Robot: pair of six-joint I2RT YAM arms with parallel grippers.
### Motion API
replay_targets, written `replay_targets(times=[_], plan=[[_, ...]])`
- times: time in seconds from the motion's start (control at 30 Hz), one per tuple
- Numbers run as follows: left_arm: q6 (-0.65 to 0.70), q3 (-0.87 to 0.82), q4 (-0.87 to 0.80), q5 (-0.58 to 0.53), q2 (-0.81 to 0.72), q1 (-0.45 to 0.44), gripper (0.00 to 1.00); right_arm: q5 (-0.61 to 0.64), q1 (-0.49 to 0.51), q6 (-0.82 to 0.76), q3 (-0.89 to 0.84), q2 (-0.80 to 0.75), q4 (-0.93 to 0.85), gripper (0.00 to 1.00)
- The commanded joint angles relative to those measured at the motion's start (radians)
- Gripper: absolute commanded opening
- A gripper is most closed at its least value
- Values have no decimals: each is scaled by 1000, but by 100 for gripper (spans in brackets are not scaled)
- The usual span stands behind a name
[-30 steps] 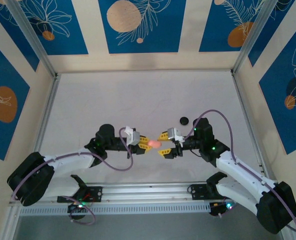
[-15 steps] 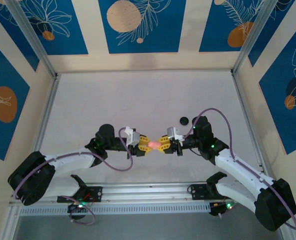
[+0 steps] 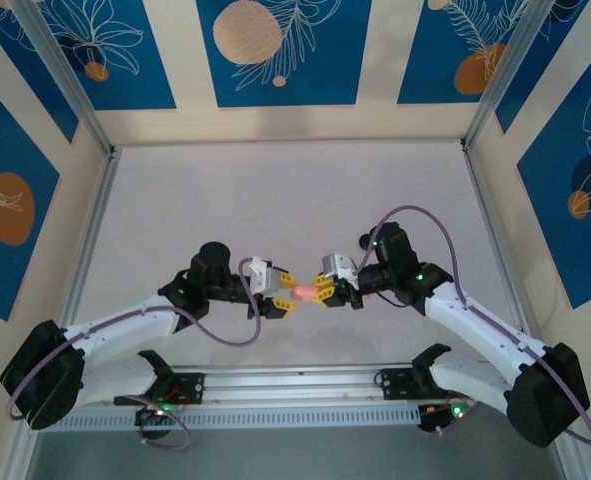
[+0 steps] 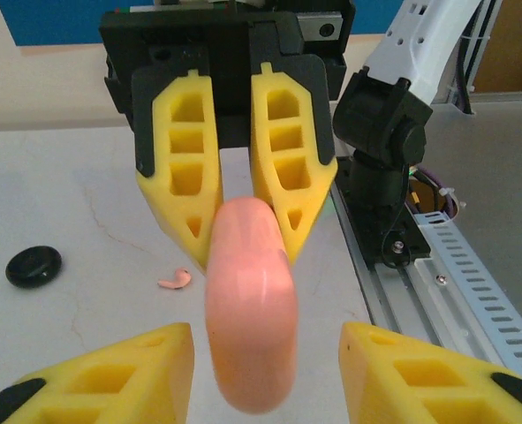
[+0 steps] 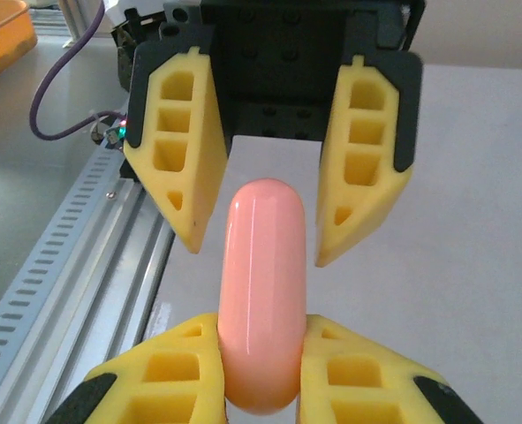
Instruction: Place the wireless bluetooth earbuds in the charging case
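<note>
The charging case [image 3: 303, 290] is a smooth pink capsule, held in the air between the two grippers above the table's near middle. My right gripper [image 5: 261, 371] is shut on one end of the case [image 5: 262, 291]. My left gripper [image 4: 265, 380] is open, its yellow fingers [image 4: 110, 375] standing clear on either side of the other end of the case [image 4: 250, 309]. From above, the left gripper [image 3: 290, 291] and right gripper [image 3: 322, 290] face each other tip to tip. One small pink comma-shaped earbud [image 4: 174, 281] lies on the table below.
A small black round disc [image 4: 33, 265] lies on the white table left of the earbud in the left wrist view. The grey slotted rail [image 3: 295, 385] runs along the near edge under the arms. Walls close in the table [image 3: 275, 190] on three sides.
My right gripper has shut on the pink case and my left gripper has opened off it. Both arms have shifted slightly, the right elbow swinging farther back.
</note>
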Motion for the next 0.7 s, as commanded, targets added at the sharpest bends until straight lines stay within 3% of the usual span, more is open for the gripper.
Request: replay_targets(times=[0.0, 0.3, 0.5, 0.53, 0.67], plan=[[0, 8, 18, 8, 6, 3, 44, -26, 11, -30, 34, 7, -19, 14], [-7, 12, 20, 18, 19, 3, 36, -52, 11, -2, 21, 4, 34, 14], [-7, 8, 20, 16, 16, 2, 22, -54, 11, 9, 14, 3, 51, 14], [-7, 6, 18, 14, 14, 2, 21, -54, 11, 12, 15, 3, 53, 15], [-8, 2, 23, 9, 10, 2, 19, -54, 11, 41, 11, 4, 74, 37]])
